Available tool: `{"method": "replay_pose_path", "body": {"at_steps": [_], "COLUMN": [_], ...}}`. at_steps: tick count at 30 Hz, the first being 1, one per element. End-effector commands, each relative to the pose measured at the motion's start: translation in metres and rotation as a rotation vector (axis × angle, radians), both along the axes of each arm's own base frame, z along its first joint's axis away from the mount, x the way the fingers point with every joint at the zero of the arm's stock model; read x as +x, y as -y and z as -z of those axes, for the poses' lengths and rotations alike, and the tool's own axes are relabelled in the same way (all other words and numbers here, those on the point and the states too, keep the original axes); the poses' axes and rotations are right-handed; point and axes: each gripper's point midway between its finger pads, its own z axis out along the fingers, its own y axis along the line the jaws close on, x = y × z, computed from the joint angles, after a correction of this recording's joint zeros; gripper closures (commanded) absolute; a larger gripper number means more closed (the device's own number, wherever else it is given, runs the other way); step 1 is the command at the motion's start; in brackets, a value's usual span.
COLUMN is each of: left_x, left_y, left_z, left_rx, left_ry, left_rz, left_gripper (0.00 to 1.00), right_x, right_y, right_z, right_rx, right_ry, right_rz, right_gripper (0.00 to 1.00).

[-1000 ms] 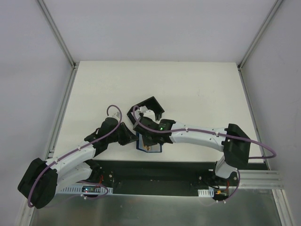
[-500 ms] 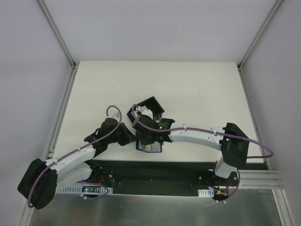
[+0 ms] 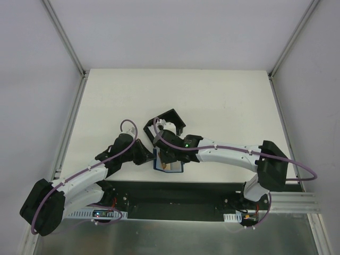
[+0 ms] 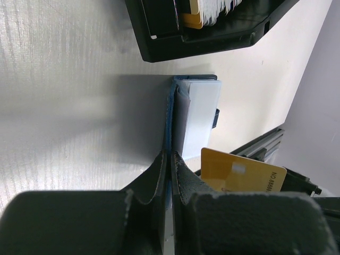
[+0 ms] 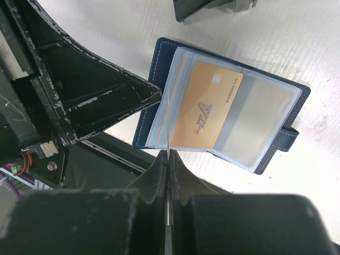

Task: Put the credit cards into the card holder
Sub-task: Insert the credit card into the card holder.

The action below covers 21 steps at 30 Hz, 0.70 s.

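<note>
- Two arms meet over the near middle of the white tabletop [image 3: 223, 106] in the top view. The left gripper [image 3: 149, 155] and the right gripper [image 3: 164, 158] are both at the card holder [image 3: 177, 167]. It lies open just on the near side of a black box frame [image 3: 171, 118].
- From the left wrist, the left gripper [image 4: 170, 159] has its jaws pressed together on the navy cover edge of the card holder [image 4: 199, 111]. A gold credit card [image 4: 241, 171] shows just to its right. Beyond it, the box frame [image 4: 212, 40] holds more cards [image 4: 207, 8].
- From the right wrist, the right gripper [image 5: 168, 156] has its jaws pinched on a thin pale sheet [image 5: 172, 106] seen edge-on. We cannot tell whether it is a card or a sleeve leaf. The card holder [image 5: 265, 122] lies spread flat, and the gold credit card [image 5: 204, 114] lies on its clear sleeves. The left gripper's finger [image 5: 106, 95] touches its left cover.
</note>
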Motion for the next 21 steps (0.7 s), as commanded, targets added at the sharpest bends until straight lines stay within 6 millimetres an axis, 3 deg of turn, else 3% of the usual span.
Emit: {"method": "replay_pose_path", "body": {"at_steps": [1,9,14,21], "left_x": [0.004,0.006,0.005,0.006], "left_y": [0.001,0.004,0.004,0.006], "left_z": [-0.007,-0.013,-0.016,-0.021], "left_rx": [-0.019,-0.033,-0.04,-0.046], "left_ry": [0.033,0.046,0.051,0.069], "left_rz": [-0.006,0.002,0.007,0.019], "left_gripper": [1.0,1.0,1.0,1.0], "right_x": [0.0,-0.001,0.0,0.0], "right_y": [-0.003,-0.016,-0.011,-0.005], "right_z": [0.003,0.012,0.018,0.009], "right_rx": [0.005,-0.009,-0.059,-0.155], "right_ry": [-0.011,-0.046,-0.05,-0.021], "right_rz": [-0.002,-0.031,-0.026,-0.045], "right_gripper": [1.0,1.0,1.0,1.0]}}
